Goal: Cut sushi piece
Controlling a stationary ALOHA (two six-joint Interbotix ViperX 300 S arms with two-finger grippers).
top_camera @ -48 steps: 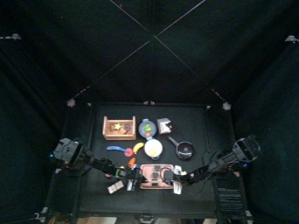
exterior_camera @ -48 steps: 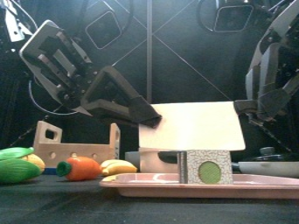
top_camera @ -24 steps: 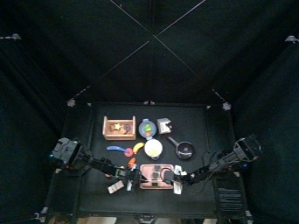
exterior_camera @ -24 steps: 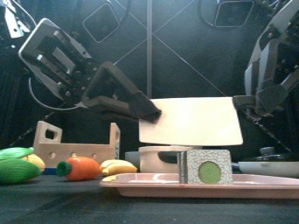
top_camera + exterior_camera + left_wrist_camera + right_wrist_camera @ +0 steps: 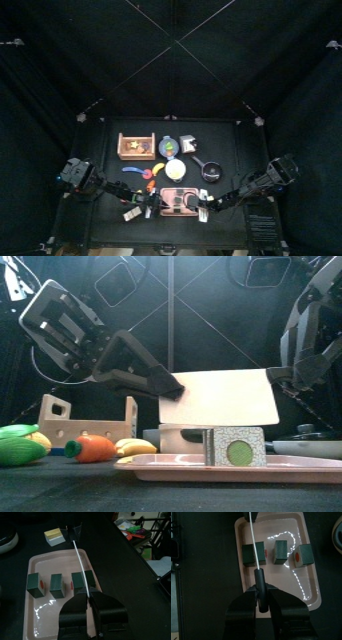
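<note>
Knife (image 5: 221, 397) | clamped in both left gripper (image 5: 91, 606) and right gripper (image 5: 260, 598) | blade above pink tray (image 5: 40, 614) | three sushi pieces (image 5: 57, 583) across tray, 6 o'clock on counter (image 5: 227, 140)

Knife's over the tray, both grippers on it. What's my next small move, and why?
Probably lower the knife straight down. The left gripper and right gripper hold it level, its edge just above a sushi piece on the tray; the wrist views show the blade crossing that piece near its middle.
</note>
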